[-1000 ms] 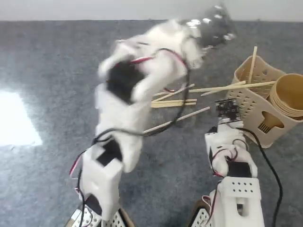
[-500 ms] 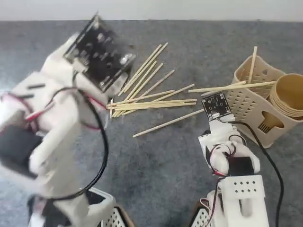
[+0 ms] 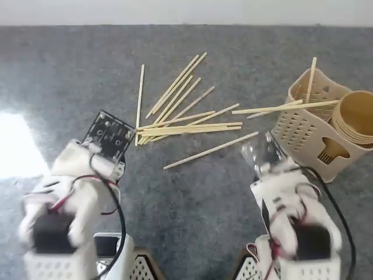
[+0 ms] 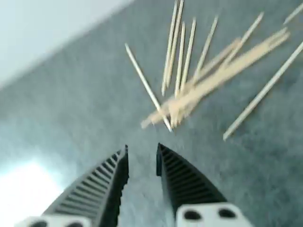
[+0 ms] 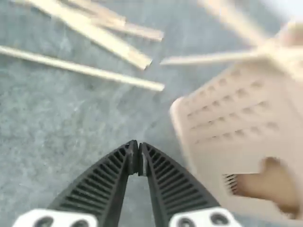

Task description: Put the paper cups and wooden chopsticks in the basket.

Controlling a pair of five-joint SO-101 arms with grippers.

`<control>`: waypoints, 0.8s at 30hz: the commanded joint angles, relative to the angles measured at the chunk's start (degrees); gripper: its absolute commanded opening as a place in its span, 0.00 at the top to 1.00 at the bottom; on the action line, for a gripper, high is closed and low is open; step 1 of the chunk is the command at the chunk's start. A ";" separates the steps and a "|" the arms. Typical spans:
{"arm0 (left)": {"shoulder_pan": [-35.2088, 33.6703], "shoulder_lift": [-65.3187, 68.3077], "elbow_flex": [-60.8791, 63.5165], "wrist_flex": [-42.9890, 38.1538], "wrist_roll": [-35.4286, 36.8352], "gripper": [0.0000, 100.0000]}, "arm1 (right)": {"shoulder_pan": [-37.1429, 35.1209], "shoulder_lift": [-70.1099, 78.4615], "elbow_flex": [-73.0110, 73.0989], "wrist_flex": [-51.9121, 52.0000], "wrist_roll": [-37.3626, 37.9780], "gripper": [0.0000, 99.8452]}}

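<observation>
With the left claw (image 4: 142, 149) slightly parted and the right claw (image 5: 138, 147) shut empty, grabbing into the crossed chopsticks (image 3: 186, 119) could scatter them or knock the basket (image 3: 303, 133).

High camera down over table (image 3: 58, 70); wrist cameras low, close; chopsticks (image 3: 186, 116) common to all.

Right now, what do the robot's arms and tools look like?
The left arm and right arm are white shells with black motor blocks and red and black cables. A black circuit board sits at the left wrist. The left tool and right tool have black, ribbed, tapering fingers on white mounts.
</observation>
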 commanded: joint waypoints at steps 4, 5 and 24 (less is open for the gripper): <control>-2.81 -8.53 7.69 -4.31 0.79 0.90 | -0.04 -3.12 -5.98 1.45 6.68 0.99; -2.81 -8.79 8.04 -5.01 0.70 0.90 | -0.04 -3.38 -5.98 1.36 7.38 0.99; -2.73 -7.74 44.70 -38.51 6.95 0.90 | 2.68 -3.56 -6.77 -10.24 33.76 0.80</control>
